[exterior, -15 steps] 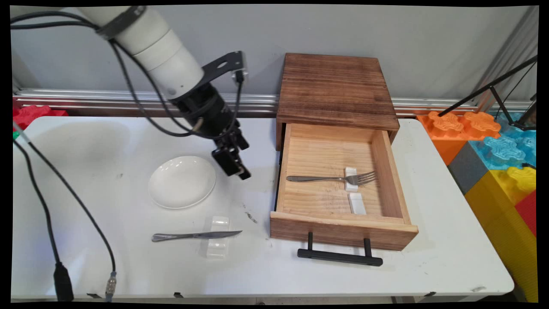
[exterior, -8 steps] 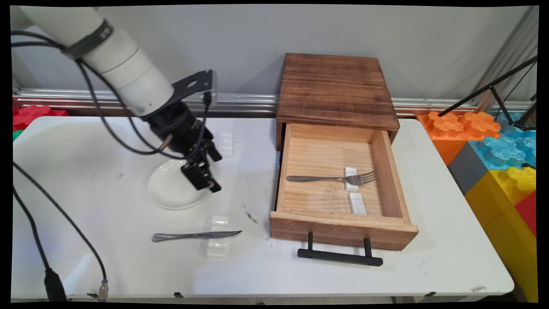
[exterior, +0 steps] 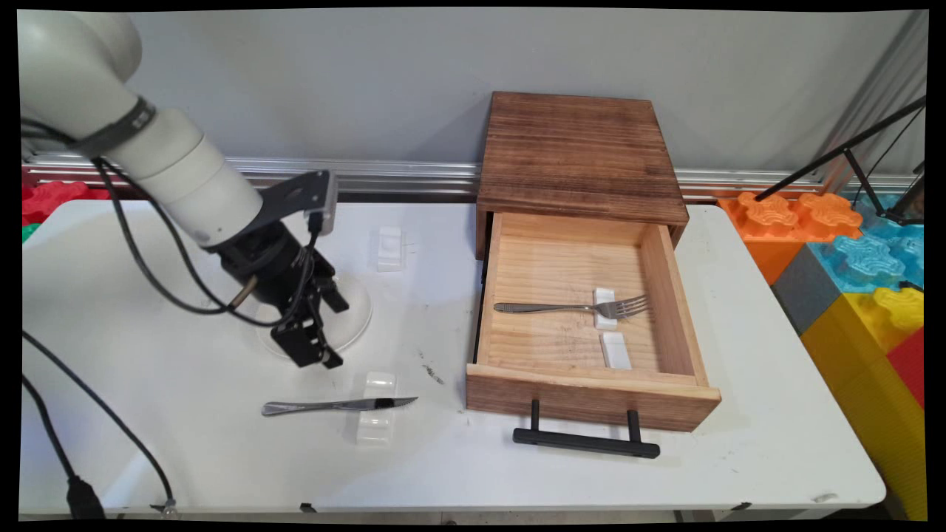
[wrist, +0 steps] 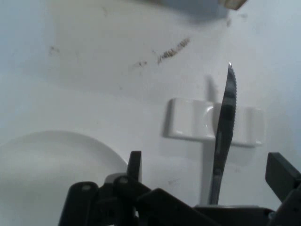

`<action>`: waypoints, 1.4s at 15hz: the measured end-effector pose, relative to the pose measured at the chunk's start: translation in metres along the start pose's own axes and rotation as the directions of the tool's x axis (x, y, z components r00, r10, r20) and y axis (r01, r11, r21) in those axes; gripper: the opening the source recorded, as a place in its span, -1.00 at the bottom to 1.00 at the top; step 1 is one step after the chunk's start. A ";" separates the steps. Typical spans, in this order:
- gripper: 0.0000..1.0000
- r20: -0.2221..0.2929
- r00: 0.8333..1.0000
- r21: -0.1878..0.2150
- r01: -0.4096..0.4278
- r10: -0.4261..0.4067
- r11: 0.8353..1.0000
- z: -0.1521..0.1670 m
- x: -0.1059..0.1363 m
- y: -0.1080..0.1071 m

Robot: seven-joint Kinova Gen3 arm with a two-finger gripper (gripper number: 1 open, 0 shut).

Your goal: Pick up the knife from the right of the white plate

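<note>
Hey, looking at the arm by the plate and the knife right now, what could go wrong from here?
The gripper hangs open over the near rim of the white plate, so dropping lower might clip the rim. The knife lies balanced across a small white rest; a glancing touch could tip it off. The black cables trail over the table and might snag.

One knife (exterior: 336, 405), one fork (exterior: 573, 307), one plate (exterior: 355, 321). Four white rests: one under the knife (exterior: 375, 418), one at the worktop's 12 o'clock (exterior: 389, 248), two in the drawer (exterior: 584, 369), under the fork (exterior: 605, 308) and bare (exterior: 615, 350). One drawer box (exterior: 580, 151).
</note>
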 end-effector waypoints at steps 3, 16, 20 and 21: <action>1.00 0.015 1.000 -0.006 -0.019 0.019 1.000 0.012 -0.015 0.005; 1.00 0.049 0.992 0.013 -0.121 0.120 0.993 0.057 -0.045 0.028; 1.00 0.052 0.990 0.031 -0.133 0.131 0.991 0.069 -0.049 0.037; 1.00 0.050 0.990 0.035 -0.136 0.134 0.990 0.072 -0.049 0.039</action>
